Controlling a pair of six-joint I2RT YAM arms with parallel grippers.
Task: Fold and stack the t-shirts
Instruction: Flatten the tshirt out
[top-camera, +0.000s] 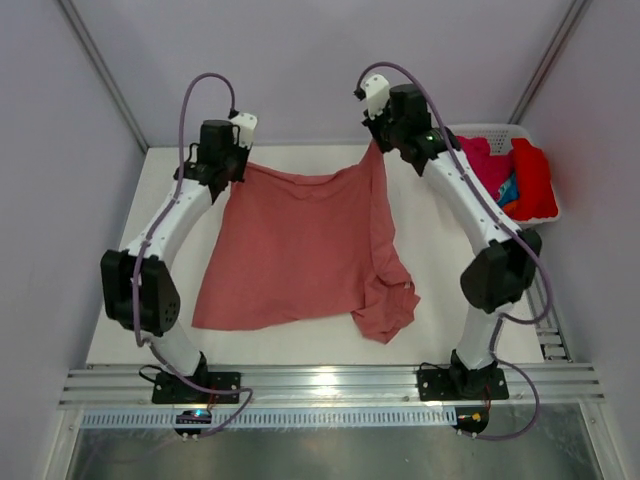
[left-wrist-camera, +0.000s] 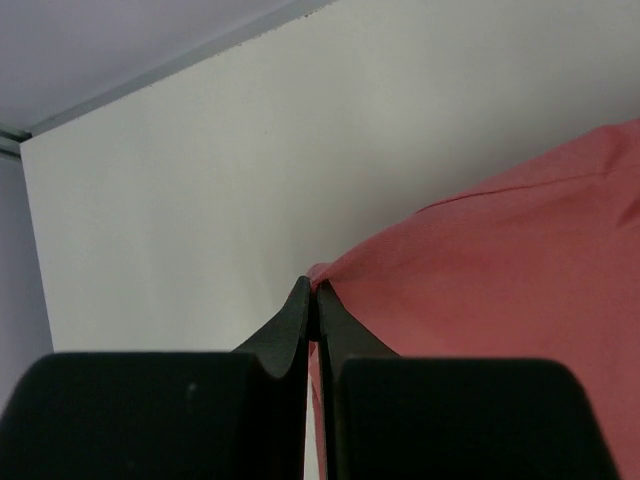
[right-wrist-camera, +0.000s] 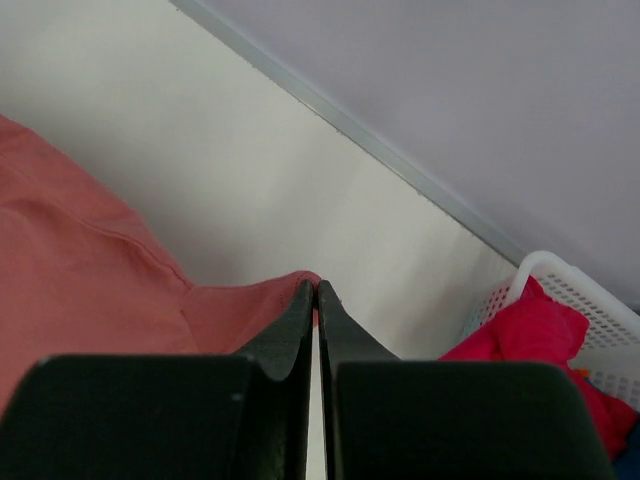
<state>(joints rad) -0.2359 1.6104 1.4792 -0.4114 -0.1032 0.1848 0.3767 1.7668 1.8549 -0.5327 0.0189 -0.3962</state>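
T-shirt (top-camera: 300, 250) on table (top-camera: 290, 345) between left end effector (top-camera: 243, 160) and right end effector (top-camera: 375, 142), basket (top-camera: 490, 130) at far right

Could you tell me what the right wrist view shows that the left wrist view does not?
Only the right wrist view shows the white basket at the far right, with a magenta t-shirt in it, and the right gripper. Only the left wrist view shows the left gripper and the far left corner of the white table. Both show the salmon t-shirt pinched at its edge by shut jaws, over the table.
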